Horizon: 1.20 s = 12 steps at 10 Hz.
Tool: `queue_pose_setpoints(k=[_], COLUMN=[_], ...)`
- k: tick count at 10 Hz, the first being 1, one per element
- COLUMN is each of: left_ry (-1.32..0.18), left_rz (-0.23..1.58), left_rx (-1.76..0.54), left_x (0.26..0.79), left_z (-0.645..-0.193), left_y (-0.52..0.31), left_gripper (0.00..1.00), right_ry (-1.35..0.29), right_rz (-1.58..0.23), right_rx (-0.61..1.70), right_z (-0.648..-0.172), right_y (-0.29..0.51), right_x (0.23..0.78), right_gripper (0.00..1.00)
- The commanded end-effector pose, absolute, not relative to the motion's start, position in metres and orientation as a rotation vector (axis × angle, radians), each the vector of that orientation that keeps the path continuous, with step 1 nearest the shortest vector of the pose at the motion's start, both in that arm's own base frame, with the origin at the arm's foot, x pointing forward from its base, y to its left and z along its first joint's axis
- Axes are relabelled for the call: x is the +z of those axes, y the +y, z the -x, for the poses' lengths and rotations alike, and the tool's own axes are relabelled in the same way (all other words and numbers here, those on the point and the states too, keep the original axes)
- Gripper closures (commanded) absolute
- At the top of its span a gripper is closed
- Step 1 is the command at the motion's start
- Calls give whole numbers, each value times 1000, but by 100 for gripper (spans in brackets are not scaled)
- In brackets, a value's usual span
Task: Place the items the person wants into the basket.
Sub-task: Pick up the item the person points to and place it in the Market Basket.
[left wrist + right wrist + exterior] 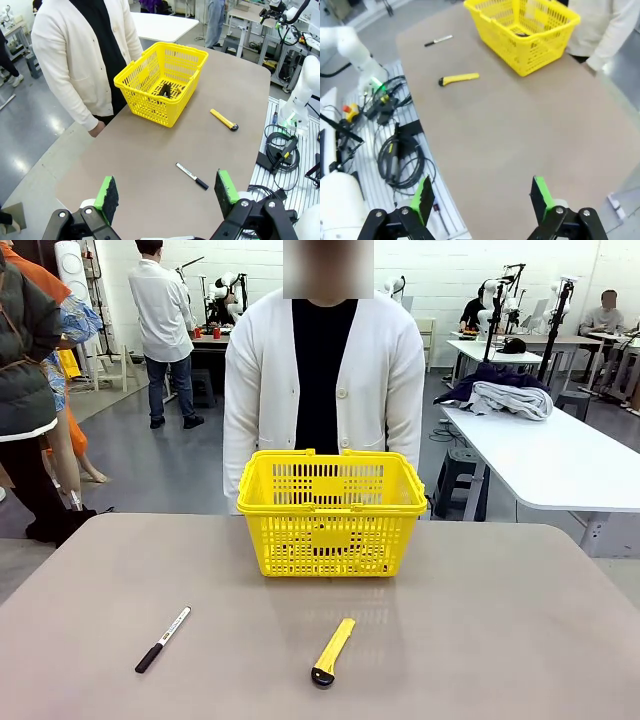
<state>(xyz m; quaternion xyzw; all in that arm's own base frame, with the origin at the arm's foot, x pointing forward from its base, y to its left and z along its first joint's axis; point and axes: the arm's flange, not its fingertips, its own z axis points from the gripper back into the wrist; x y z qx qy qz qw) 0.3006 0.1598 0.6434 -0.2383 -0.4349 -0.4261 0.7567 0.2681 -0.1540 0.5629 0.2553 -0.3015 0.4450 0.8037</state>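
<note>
**Yellow basket at the far edge, both grippers open and clear of the table's tools**

The bright yellow shopping basket (331,512) stands at the far middle of the tan table (480,640), its handles folded down, directly before the person in the white cardigan (322,380). In the left wrist view a black stapler (165,90) lies on the basket's floor; other contents cannot be made out through the lattice. The person's hand (97,129) hangs at the table's edge, just beside the basket and apart from it.

From the basket, at 6 o'clock toward the robot, the long yellow utility knife (332,651) lies on the bare tabletop, its black end nearest the robot. At about 8 o'clock from the basket, well apart from the knife, lies the black-and-white marker (163,639), black cap toward the robot.

The left gripper (168,192) hangs above the near side of the table, green pads wide apart, nothing between them. The right gripper (483,197) hangs likewise, fingers spread and empty.
</note>
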Motion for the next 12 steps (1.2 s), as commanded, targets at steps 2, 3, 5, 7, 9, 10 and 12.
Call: queue_pose_setpoints(k=[2, 3, 5, 7, 9, 10, 12], left_ry=[-944, -944, -944, -944, -944, -944, -944], left_rz=[524, 524, 524, 524, 524, 524, 524], left_rx=[-933, -933, -933, -933, -933, -933, -933], left_x=[645, 645, 645, 645, 645, 645, 645], left_z=[-301, -301, -301, -301, -301, -301, -301], left_y=[160, 160, 160, 160, 160, 160, 160], left_gripper=[0, 0, 0, 0, 0, 0, 0], right_ry=[-724, -746, -781, -749, -749, -749, -749], right_rz=[-494, -480, -445, -470, -470, -470, -470], right_rx=[893, 890, 881, 882, 882, 882, 882], right_z=[-278, -281, -283, -283, -283, -283, -283], right_y=[-153, -150, -143, -152, -152, -152, -152], right_x=[561, 561, 562, 570, 570, 570, 570], right_gripper=[0, 0, 0, 0, 0, 0, 0])
